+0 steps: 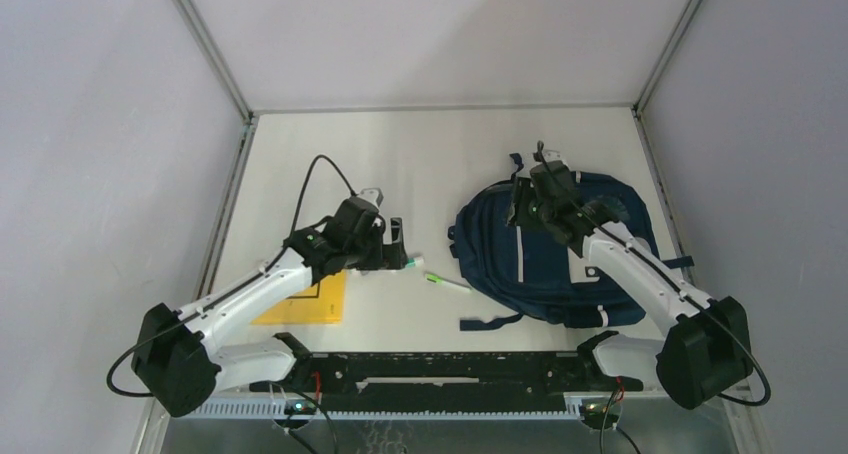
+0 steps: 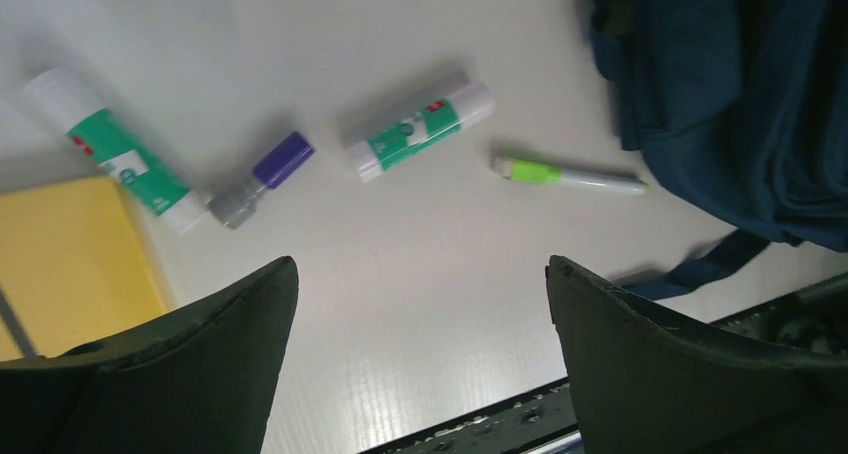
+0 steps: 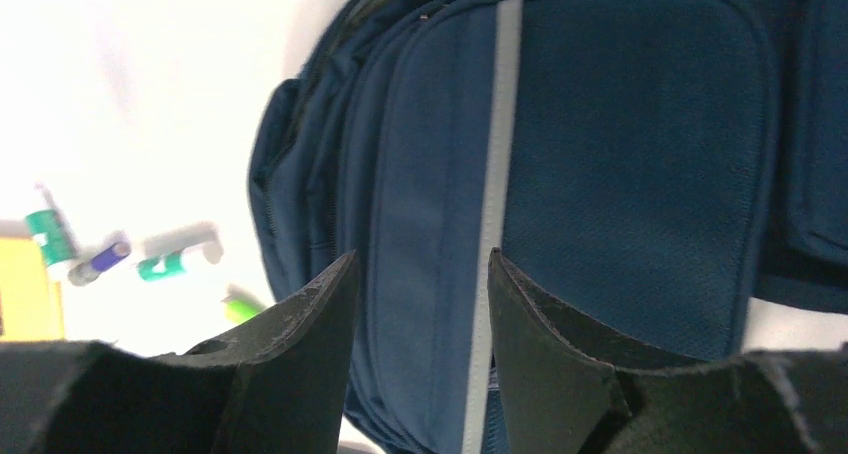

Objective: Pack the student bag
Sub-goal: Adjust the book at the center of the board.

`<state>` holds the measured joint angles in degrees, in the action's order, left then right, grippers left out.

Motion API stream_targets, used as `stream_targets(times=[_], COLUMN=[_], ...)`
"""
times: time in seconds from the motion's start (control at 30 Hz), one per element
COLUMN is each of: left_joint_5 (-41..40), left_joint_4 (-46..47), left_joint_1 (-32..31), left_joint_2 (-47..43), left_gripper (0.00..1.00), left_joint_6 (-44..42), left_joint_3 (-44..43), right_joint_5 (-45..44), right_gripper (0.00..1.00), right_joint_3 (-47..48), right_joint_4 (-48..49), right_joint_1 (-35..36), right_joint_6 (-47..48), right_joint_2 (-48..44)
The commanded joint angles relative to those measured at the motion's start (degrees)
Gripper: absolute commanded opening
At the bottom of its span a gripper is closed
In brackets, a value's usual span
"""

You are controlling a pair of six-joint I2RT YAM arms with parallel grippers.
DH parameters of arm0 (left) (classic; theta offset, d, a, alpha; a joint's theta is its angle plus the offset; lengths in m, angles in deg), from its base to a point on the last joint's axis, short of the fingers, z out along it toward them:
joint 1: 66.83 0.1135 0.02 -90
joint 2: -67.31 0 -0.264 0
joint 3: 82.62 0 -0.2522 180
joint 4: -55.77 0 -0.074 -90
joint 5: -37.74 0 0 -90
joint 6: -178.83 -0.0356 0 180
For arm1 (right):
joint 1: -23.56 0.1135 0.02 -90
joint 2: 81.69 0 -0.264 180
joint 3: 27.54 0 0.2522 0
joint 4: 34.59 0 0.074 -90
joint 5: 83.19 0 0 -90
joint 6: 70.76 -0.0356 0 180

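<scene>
The step in hand looks like fetching the stationery. The left tool (image 2: 420,272) is hovering with its fingers spread wide and gripping nothing. Just ahead of its fingertips a glue stick (image 2: 420,132) is lying on the desk (image 2: 420,354). A green-and-white pen (image 2: 570,174) is lying to that stick's right, toward the student bag (image 2: 740,104), and a purple-capped marker (image 2: 262,179), a second glue stick (image 2: 115,154) and a yellow pad (image 2: 70,264) are lying to its left. The right tool (image 3: 422,259) is hanging directly over the bag's front panel, fingers partly spread with nothing between them. The bag is lying flat on the desk under that tool; whether its zip is open I cannot tell. Next, I judge, the left tool is going to need to drop over the nearest glue stick and close across its narrow body, while the right is going to need to hold a pocket mouth open.
</scene>
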<state>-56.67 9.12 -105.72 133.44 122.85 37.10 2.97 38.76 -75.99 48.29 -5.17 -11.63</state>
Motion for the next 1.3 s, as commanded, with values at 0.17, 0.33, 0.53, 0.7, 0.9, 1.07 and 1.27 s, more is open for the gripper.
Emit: stream_targets(times=[0.17,0.33,0.53,0.7,0.9,1.07,1.27], left_joint_5=[7.21,3.19,-0.54,-4.69,-12.65,-9.43,-13.06], left_joint_4=[4.28,2.22,-3.97,-12.06,-18.75,-21.00,-22.18], left_joint_1=[-0.64,-0.45,3.08,12.45,26.01,28.82,29.19], left_joint_2=[0.04,-2.93,-7.55,-14.32,-20.18,-20.26,-20.88], left_gripper=[0.94,0.94,0.91,0.91,0.91,1.00,1.00], left_joint_6=[-2.06,1.18,6.40,12.07,20.92,28.73,36.64], left_joint_3=[-2.35,0.20,2.57,6.68,12.83,16.21,19.86], right_joint_5=[-10.01,-14.49,-12.08,-7.36,1.46,3.09,6.55], right_gripper=[0.58,0.58,0.60,0.62,0.62,0.62,0.63], right_joint_3=[0.41,0.46,0.46,3.92,8.77,13.36,13.64], right_joint_4=[-2.64,-0.63,6.48,9.22,13.51,13.64,13.98], right_joint_1=[8.02,17.56,25.77,30.14,31.80,33.86,33.98], right_joint_6=[1.67,2.08,6.10,5.42,2.61,3.05,2.34], right_joint_2=[1.25,2.33,2.38,7.87,15.47,20.95,22.46])
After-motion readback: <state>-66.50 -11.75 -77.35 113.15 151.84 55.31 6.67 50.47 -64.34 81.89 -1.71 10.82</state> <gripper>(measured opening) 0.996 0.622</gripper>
